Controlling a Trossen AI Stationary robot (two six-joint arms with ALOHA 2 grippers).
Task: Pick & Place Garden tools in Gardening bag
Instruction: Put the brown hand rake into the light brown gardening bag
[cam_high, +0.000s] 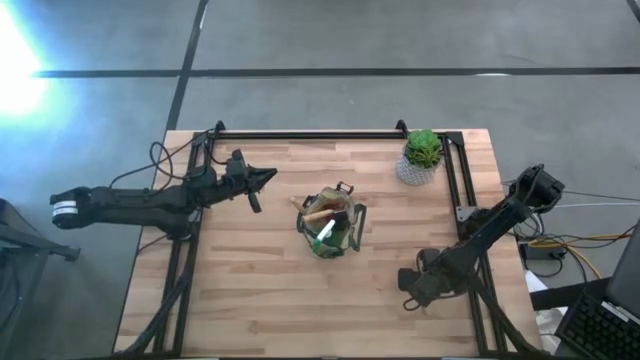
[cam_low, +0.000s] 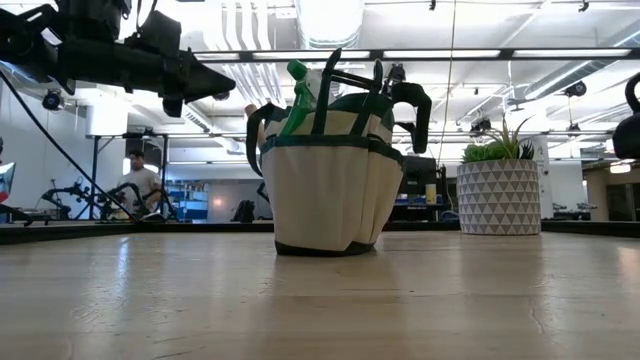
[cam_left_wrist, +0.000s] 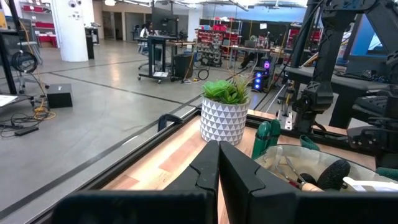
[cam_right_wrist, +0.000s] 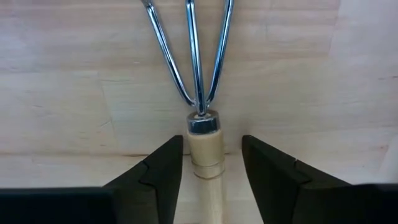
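The beige gardening bag with green trim stands upright in the middle of the table, and several garden tools stick out of its top, among them a green spray head and a wooden handle. A three-pronged hand fork with a wooden handle lies flat on the table near the right front. My right gripper points down over it, open, one finger on either side of the handle just behind the metal collar, a small gap at each side. My left gripper hovers shut and level, left of the bag.
A green plant in a white patterned pot stands at the table's far right corner. A black frame rail runs along the far edge and down both sides. Bare wood lies in front of the bag.
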